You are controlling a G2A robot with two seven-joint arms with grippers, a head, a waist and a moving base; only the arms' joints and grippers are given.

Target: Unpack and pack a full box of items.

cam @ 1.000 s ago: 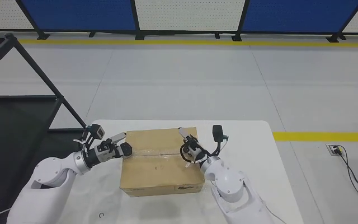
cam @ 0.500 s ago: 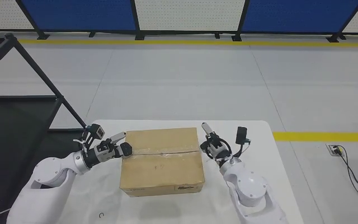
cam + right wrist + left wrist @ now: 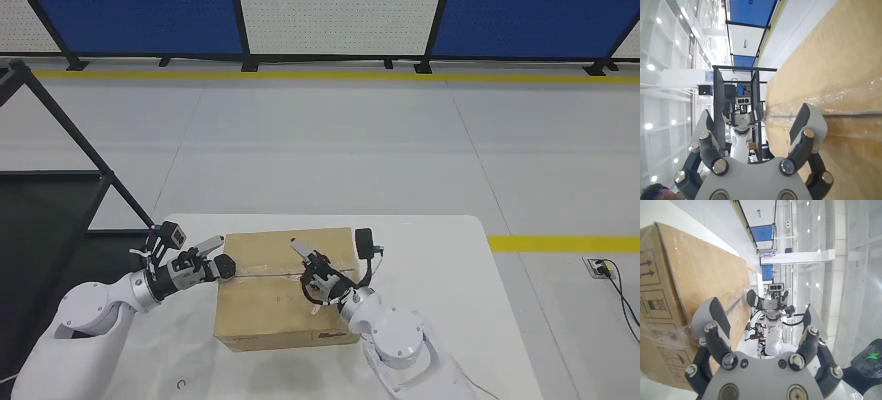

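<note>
While the left tool (image 3: 220,255) is being held open, the open, empty right tool (image 3: 309,271) is being returned onto the sealed brown cardboard box (image 3: 270,305).

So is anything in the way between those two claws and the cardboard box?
Nothing visible. The right claw hangs open over the cardboard box, above its taped seam; the left claw sits open at the seam's end.
</note>
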